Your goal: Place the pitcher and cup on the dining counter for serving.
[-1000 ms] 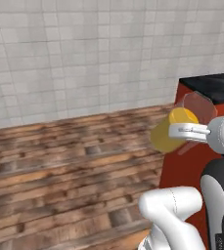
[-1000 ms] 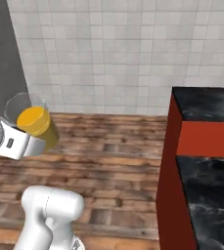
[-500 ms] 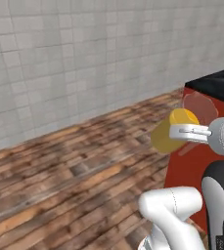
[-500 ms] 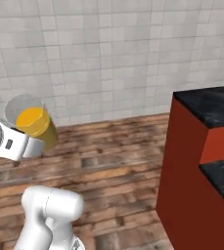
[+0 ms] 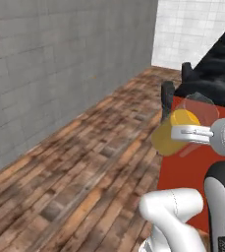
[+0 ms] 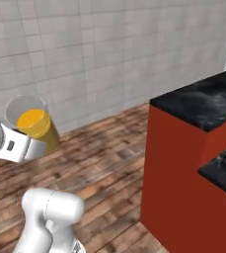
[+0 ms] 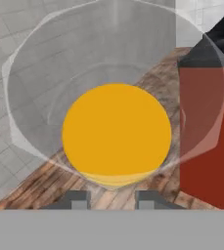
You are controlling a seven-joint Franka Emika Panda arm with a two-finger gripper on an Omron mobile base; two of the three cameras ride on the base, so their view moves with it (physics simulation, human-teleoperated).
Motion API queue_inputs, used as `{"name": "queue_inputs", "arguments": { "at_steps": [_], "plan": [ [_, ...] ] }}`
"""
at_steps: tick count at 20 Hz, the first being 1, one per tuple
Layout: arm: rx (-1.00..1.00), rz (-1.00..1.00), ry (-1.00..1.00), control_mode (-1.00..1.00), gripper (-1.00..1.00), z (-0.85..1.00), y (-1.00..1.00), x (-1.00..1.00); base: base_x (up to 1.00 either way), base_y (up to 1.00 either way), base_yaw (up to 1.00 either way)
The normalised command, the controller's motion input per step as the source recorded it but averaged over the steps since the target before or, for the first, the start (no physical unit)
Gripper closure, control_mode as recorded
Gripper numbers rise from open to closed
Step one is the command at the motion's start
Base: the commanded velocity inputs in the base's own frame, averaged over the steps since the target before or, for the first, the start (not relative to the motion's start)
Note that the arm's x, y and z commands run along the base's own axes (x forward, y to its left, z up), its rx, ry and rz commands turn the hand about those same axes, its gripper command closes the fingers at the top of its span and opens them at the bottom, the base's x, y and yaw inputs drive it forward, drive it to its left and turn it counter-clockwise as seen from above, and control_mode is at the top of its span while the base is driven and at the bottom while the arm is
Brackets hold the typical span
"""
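Up in the left base view, the pitcher [image 5: 175,132] hangs in the air in front of the dining counter [image 5: 210,142], tilted over so its clear mouth leans toward the counter's red front, the orange-yellow liquid pooled in its lower part. The gripper [image 5: 190,134] clasps the pitcher by its handle, a white finger lying across the glass, well above the wooden floor [image 5: 79,172]. From the right base view, the pitcher [image 6: 34,126] sits well to the left of the dining counter [image 6: 193,163], held at the end of the white hand and raised clear of the wooden floor [image 6: 109,163], with the grey tiled wall [image 6: 99,54] behind it. Looking along the hand view, the pitcher [image 7: 116,110] is seen from its open mouth down to the orange liquid, the two dark fingertips [image 7: 77,199] closed on its handle, and the dining counter [image 7: 206,141] stands beyond it to the right.
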Motion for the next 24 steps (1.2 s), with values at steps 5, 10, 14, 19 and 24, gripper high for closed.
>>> {"name": "queue_inputs", "arguments": {
  "at_steps": [5, 10, 14, 19, 24],
  "plan": [
    [0.0, 0.0, 0.0, 1.0, 1.0, 0.0, 0.0, 0.0, 0.84, 0.66, -0.67],
    [0.0, 0.0, 0.0, 1.0, 1.0, 0.0, 0.0, 0.0, 0.91, 0.38, -0.56],
    [0.0, 0.0, 0.0, 1.0, 1.0, 0.0, 0.0, 0.0, 0.74, 0.02, -0.41],
    [0.0, 0.0, 0.0, 1.0, 1.0, 0.0, 0.0, 0.0, 0.61, 0.0, -0.38],
    [0.0, 0.0, 0.0, 1.0, 1.0, 0.0, 0.0, 0.0, 0.51, -0.01, -0.31]
  ]
}}
